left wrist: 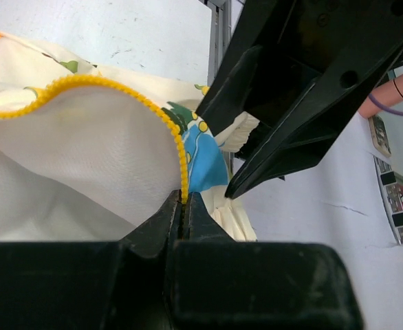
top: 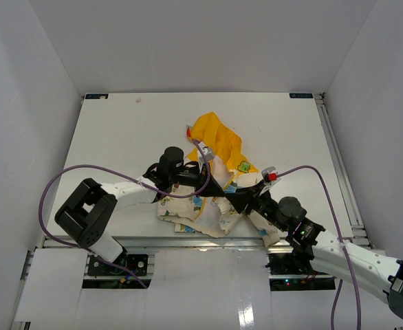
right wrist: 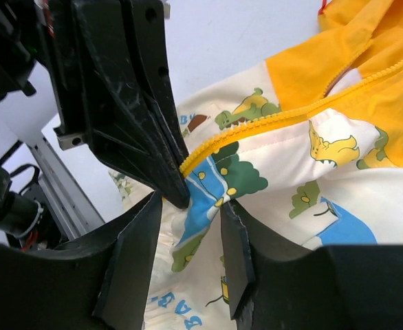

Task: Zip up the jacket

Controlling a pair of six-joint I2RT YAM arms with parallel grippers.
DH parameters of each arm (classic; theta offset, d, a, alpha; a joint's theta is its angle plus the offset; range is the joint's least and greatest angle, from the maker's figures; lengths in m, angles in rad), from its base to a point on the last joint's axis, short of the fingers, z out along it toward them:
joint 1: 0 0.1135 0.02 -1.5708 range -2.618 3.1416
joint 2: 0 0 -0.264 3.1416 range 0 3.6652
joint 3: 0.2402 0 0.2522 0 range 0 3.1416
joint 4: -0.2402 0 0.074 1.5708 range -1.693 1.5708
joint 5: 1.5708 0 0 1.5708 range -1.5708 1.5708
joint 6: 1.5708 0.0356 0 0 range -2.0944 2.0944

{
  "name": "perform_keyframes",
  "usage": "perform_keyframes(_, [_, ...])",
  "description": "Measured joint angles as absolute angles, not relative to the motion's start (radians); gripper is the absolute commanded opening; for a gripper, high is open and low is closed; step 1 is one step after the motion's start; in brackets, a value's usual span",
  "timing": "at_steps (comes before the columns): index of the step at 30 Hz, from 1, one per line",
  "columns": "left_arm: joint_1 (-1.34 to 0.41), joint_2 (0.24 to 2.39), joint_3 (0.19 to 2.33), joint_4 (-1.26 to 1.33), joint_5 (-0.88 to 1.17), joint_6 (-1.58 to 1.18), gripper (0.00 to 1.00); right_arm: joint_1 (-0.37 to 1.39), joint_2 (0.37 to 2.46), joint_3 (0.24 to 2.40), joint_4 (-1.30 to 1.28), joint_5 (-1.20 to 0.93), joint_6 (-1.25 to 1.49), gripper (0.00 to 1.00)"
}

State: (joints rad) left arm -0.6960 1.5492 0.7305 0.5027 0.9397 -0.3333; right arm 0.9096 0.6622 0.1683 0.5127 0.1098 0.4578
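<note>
Top external view is showing the jacket (top: 188, 216) lying crumpled at the middle of the table (top: 119, 130), close to its near edge, with the yellow hood (top: 215, 134) spreading toward the far side. Both arms are reaching inward over it. The left arm is stretching low from its base toward the right, and the right arm is angling up and to the left. The left gripper (top: 212, 182) and right gripper (top: 234, 199) are sitting tip to tip over the printed cream cloth. From up there the fingers are too small to read.

The left wrist view is supplying what that one is missing. The left gripper's fingers are pressed together, pinching the yellow zipper teeth (left wrist: 182, 165) where the toothed edge is curving down into them. The right gripper's two black fingers are hanging just beyond, apart from each other, with a fold of cream cloth between them.

The right wrist view is giving the other side. Its own fingers (right wrist: 129, 254) are standing spread, straddling a blue-and-green print and not pressed together on it; whether either pad is touching the cloth I cannot tell. The left gripper is pointing in from the upper left, its tip clamping the end of the zipper teeth just ahead of that gap.
</note>
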Motion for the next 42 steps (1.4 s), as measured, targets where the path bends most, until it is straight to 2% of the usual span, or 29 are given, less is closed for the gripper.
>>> perform_keyframes(7, [-0.696,1.578,0.737,0.509,0.910,-0.376,0.00,0.910,0.584,0.131,0.504,0.157,0.527,0.40])
perform_keyframes(18, [-0.696,1.561,0.735,0.509,0.821,-0.396,0.00,0.910,0.539,0.121,0.500,0.206,0.580,0.49])
perform_keyframes(27, [-0.696,1.545,0.733,0.506,0.756,-0.413,0.00,0.909,0.472,0.151,0.443,0.242,0.585,0.42])
perform_keyframes(35, [-0.696,1.545,0.733,0.506,0.733,-0.429,0.00,0.909,0.571,0.146,0.526,0.124,0.604,0.40])
perform_keyframes(42, [-0.696,1.544,0.727,0.533,0.751,-0.454,0.00,0.910,0.705,0.134,0.607,0.094,0.615,0.49])
